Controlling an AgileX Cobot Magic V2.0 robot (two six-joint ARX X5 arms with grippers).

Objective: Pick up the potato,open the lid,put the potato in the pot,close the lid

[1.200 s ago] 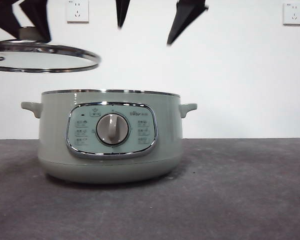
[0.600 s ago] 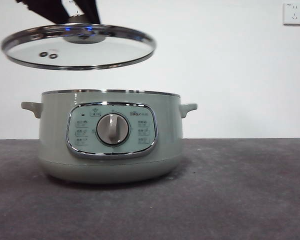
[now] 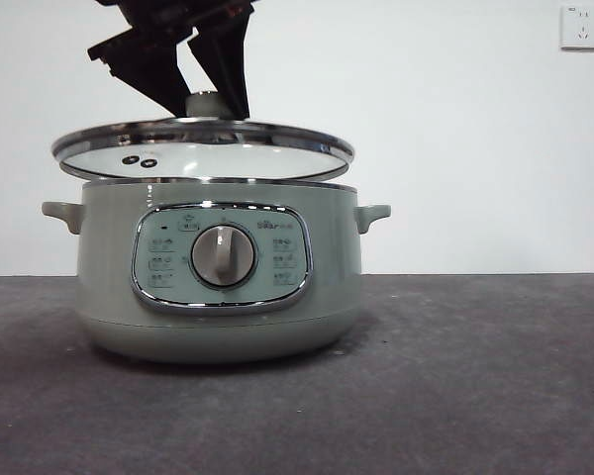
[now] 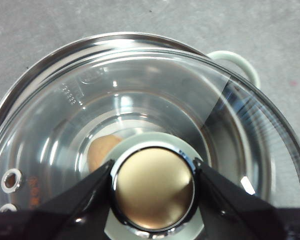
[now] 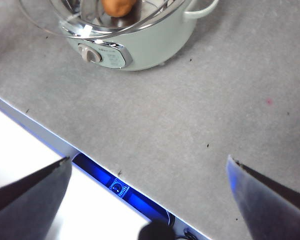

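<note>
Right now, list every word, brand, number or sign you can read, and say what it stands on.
Nothing can be read with certainty.
Pale sage-green electric pot, chrome-framed control panel: a small brand mark and button icons, too small to read.
Domed glass lid, held by the left gripper at its knob: an etched mark and red print near the rim, too blurred to read.

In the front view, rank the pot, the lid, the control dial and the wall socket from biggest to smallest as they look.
1. The pot, clearly largest.
2. The lid, nearly as wide as the pot but much shallower, held by the knob in the left tool.
3. The control dial.
4. The wall socket, smallest, though it sits far back, so its real size is unsure.
</note>
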